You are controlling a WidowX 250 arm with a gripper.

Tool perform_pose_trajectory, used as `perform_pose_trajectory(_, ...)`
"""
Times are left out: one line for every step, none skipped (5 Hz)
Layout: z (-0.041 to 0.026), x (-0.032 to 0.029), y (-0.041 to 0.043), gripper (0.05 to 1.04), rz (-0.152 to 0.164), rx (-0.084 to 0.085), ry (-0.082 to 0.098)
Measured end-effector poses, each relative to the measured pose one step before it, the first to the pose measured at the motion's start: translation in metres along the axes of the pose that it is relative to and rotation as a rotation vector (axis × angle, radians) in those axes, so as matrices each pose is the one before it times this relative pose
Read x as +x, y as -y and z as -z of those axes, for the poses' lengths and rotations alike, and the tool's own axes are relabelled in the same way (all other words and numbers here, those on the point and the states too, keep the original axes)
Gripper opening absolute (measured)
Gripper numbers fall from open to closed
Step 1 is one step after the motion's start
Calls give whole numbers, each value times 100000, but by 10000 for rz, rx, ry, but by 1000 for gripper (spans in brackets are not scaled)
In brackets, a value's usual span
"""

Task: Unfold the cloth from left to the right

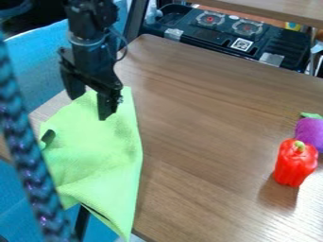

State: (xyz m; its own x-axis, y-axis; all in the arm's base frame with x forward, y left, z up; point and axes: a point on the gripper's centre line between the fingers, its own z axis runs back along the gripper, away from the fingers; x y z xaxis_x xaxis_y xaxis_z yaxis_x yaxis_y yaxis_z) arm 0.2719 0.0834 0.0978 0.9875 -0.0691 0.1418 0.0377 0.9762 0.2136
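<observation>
Jaws of your gripper (90, 108): standing apart, pointing down at the far end of the green cloth (101, 153). Cannot tell whether either finger touches the fabric.

Cloth: at the left of the tabletop (202, 118), as you view it; far end narrow, creases running through the middle, near part drooping past the near edge. A small black piece (48, 137) sits at its left border.

Arm: enters your view from the top edge, upper left.

Right side of the tabletop: red bell pepper (295, 163), upright, with a purple item (310, 132) just behind it, green at the top. Beyond the far edge: black stove unit (217, 40), two burners. Left foreground: braided blue strand (28, 160), running down your view.
</observation>
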Motion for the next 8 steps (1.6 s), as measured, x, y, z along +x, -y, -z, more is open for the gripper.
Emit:
perform_pose_trajectory(1327, -1423, -735, 999, -1353, 34, 141)
perform_pose_trajectory(743, -1027, -838, 999, -1496, 80, 430)
perform_pose_trajectory(317, -272, -884, 999, -478, 185, 40)
perform_pose_trajectory(1516, -407, -396, 999, 318, 330, -316)
perform_pose_trajectory(525, -198, -413, 999, 34, 154, -28)
perform_pose_trajectory(254, -579, -106, 999, -96, -56, -171)
perform_pose_trajectory(69, -206, -329, 969, -99, -7, -101)
perform_pose_trajectory(63, -470, -369, 667, -26, 18, -267)
